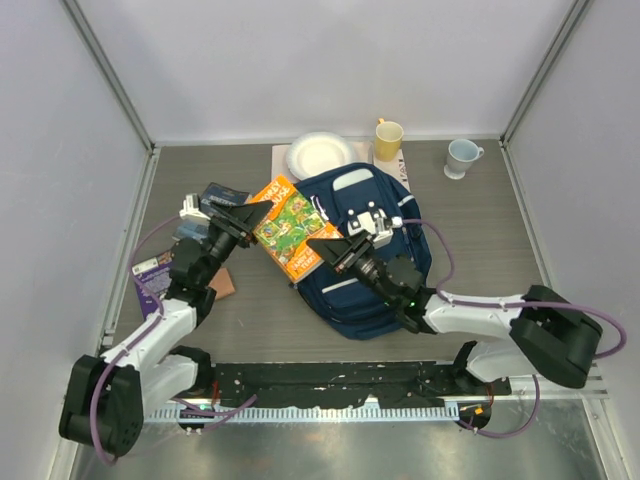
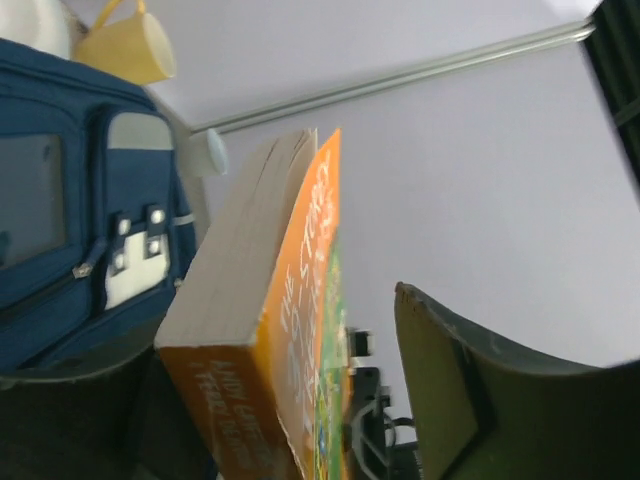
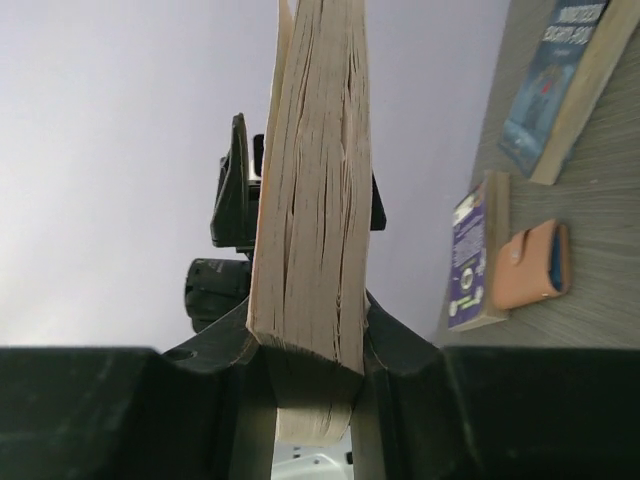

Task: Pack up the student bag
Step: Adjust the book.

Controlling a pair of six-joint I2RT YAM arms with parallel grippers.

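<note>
An orange paperback book (image 1: pixel 290 228) hangs in the air between both arms, left of the student bag (image 1: pixel 345 300), a navy backpack lying flat mid-table. My right gripper (image 1: pixel 320 245) is shut on the book's page edge; in the right wrist view its fingers (image 3: pixel 385 340) press both sides of the book (image 3: pixel 315 200). My left gripper (image 1: pixel 255 213) stands open at the book's far corner. In the left wrist view the book (image 2: pixel 290 330) rests by one finger, with a clear gap to the other finger (image 2: pixel 440 380). The bag (image 2: pixel 60 200) shows behind.
A white plate (image 1: pixel 320 155), a yellow mug (image 1: pixel 388 138) and a pale blue mug (image 1: pixel 462 157) stand at the back. A dark book (image 1: pixel 220 197), a purple book (image 1: pixel 152 275) and a tan pouch (image 1: pixel 225 285) lie at the left.
</note>
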